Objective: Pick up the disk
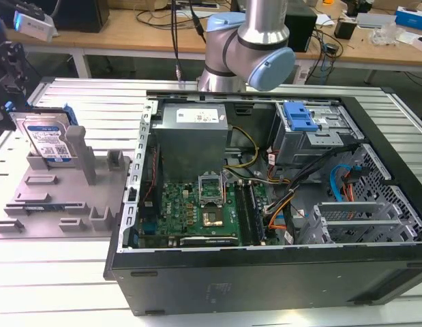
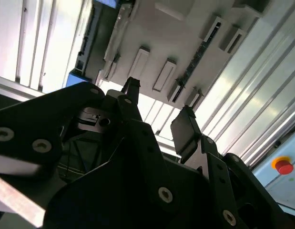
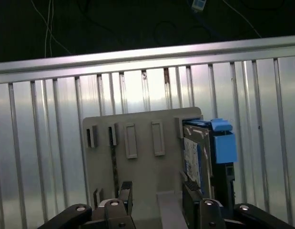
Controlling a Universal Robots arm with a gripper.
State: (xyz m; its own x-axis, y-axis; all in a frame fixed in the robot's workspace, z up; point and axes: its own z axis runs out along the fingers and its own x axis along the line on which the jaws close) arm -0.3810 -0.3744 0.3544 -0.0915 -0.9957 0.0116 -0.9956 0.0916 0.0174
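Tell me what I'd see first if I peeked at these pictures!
First, the big open computer case in the middle of the exterior view, showing its green circuit board. At that view's left, the disk stands on edge on a grey fixture plate, and in the first wrist view the open fingers hover over that plate.

I am making out no legible print: the disk [image 1: 48,141] is carrying a white-and-blue barcoded label, the power supply [image 1: 190,146] a white sticker, both unreadable.
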